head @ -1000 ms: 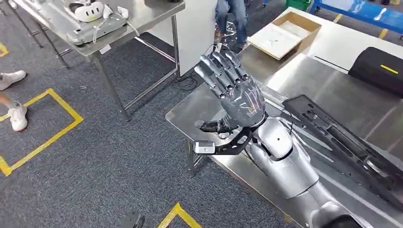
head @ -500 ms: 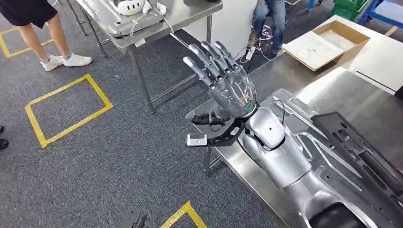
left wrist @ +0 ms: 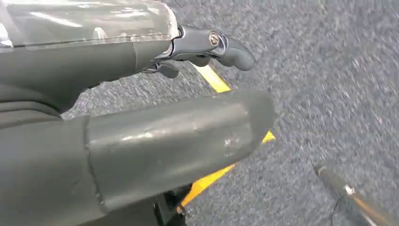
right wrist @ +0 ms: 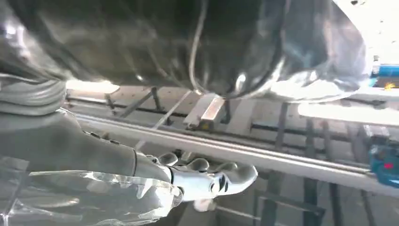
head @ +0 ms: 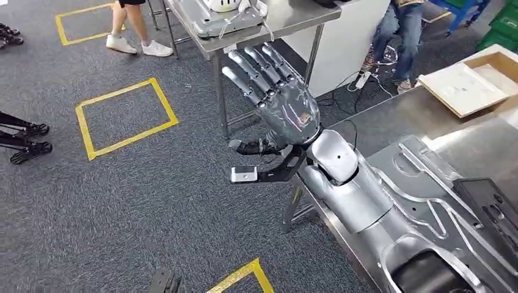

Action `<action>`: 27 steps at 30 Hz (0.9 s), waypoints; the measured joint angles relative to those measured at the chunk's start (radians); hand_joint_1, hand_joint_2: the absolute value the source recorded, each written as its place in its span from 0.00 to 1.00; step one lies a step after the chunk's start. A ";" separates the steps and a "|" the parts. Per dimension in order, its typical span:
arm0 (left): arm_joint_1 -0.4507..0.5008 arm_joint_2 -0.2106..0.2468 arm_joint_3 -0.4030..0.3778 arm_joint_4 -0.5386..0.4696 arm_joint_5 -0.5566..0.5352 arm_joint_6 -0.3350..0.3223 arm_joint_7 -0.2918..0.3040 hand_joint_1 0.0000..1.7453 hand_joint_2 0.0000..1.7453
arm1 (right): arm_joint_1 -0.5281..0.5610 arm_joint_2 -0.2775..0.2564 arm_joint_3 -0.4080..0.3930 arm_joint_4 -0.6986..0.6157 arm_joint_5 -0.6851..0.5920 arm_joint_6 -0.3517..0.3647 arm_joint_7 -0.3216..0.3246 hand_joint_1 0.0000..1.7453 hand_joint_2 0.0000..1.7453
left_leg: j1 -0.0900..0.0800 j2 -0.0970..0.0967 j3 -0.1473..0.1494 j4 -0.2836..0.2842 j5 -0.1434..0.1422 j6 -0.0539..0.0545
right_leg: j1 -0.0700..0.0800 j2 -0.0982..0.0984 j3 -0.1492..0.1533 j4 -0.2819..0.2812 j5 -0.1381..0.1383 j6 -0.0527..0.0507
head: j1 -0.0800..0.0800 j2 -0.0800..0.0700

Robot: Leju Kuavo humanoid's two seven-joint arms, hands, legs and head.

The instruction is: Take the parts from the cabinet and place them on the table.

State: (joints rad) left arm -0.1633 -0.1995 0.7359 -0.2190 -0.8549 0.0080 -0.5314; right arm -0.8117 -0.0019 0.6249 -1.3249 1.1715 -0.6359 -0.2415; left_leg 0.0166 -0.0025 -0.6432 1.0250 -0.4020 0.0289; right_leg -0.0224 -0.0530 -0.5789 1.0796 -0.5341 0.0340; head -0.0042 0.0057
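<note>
Your right hand (head: 278,97) is raised above the near corner of the counter (head: 391,116). Its fingers are straight and spread, the thumb sticks out sideways, and it holds nothing.

In the left wrist view, your left hand (left wrist: 117,117) hangs over grey carpet and a strip of yellow floor tape (left wrist: 211,77). The thumb and the one finger you can see are apart, with nothing between them.

A silver pressed part (head: 427,201) lies flat on the counter, partly under your right arm. A black part (head: 495,210) lies just beside it towards the far edge. A cardboard box (head: 470,85) sits further along the counter.
</note>
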 joint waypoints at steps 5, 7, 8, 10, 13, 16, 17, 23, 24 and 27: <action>0.000 -0.008 0.002 0.000 0.000 0.010 -0.002 0.00 0.00 | 0.005 0.000 0.017 0.028 -0.001 -0.004 -0.002 0.00 0.00 | -0.007 -0.058 0.000 0.001 0.000 0.011 | 0.003 0.051 -0.133 0.236 -0.063 -0.008 | 0.000 0.000; 0.002 -0.008 0.003 0.000 0.000 0.016 0.000 0.00 0.00 | 0.003 0.000 0.024 0.035 -0.002 -0.008 -0.002 0.00 0.00 | -0.007 -0.087 0.002 0.002 0.000 0.011 | 0.006 0.062 -0.073 0.090 0.032 -0.019 | 0.000 0.000; 0.002 -0.009 0.004 0.000 0.000 0.021 0.002 0.00 0.00 | 0.000 0.000 0.026 0.037 -0.002 -0.009 -0.002 0.00 0.00 | -0.007 -0.100 0.003 0.003 0.000 0.010 | 0.008 0.090 -0.036 0.006 0.075 -0.027 | 0.000 0.000; 0.001 -0.013 0.005 0.000 -0.001 0.033 0.009 0.00 0.00 | -0.004 0.000 0.029 0.041 -0.004 -0.010 -0.001 0.00 0.00 | -0.006 -0.122 -0.009 0.009 0.003 -0.002 | 0.004 0.148 -0.022 -0.046 0.070 -0.031 | 0.000 0.000; 0.011 -0.013 0.009 0.001 -0.004 0.051 0.023 0.00 0.00 | -0.006 0.000 0.037 0.042 -0.006 -0.010 0.001 0.00 0.00 | 0.000 -0.157 -0.012 -0.004 0.011 -0.026 | 0.008 0.113 -0.012 -0.053 0.072 -0.037 | 0.001 0.000; 0.014 -0.009 0.013 0.001 -0.005 0.061 0.026 0.00 0.00 | -0.008 0.002 0.042 0.042 -0.006 -0.009 0.003 0.00 0.00 | -0.006 -0.040 -0.055 0.098 -0.053 -0.038 | 0.000 0.069 0.009 -0.073 0.077 -0.050 | -0.007 0.000; 0.012 -0.009 0.013 0.001 -0.006 0.063 0.028 0.00 0.00 | -0.007 0.001 0.043 0.042 -0.007 -0.008 0.004 0.00 0.00 | -0.003 -0.020 -0.092 0.173 -0.087 -0.042 | 0.003 0.055 0.011 -0.073 0.076 -0.051 | -0.007 0.000; 0.011 -0.008 0.015 0.001 -0.007 0.068 0.029 0.00 0.00 | -0.008 -0.002 0.052 0.042 -0.007 -0.008 0.004 0.00 0.00 | 0.005 0.034 -0.028 0.065 0.000 -0.050 | 0.002 -0.026 0.021 -0.066 0.057 -0.038 | -0.008 0.000; 0.007 -0.008 0.015 0.001 -0.008 0.068 0.029 0.00 0.00 | -0.011 -0.002 0.053 0.042 -0.006 -0.008 0.004 0.00 0.00 | -0.002 0.082 -0.003 0.012 -0.006 -0.050 | 0.008 -0.035 0.022 -0.062 0.051 -0.031 | -0.008 0.000; 0.001 -0.008 0.015 0.001 -0.010 0.074 0.029 0.00 0.00 | -0.015 -0.003 0.056 0.040 -0.006 -0.005 0.006 0.00 0.00 | -0.009 0.051 -0.004 0.008 -0.009 -0.018 | 0.018 -0.060 0.027 -0.062 0.042 -0.018 | -0.004 0.000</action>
State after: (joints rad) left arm -0.1620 -0.2075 0.7511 -0.2178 -0.8644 0.0816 -0.5024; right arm -0.8265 -0.0053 0.6813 -1.2848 1.1650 -0.6413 -0.2354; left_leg 0.0074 0.0485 -0.6467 1.0331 -0.4109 0.0109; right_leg -0.0044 -0.1133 -0.5516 1.0177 -0.4924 0.0160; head -0.0084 0.0057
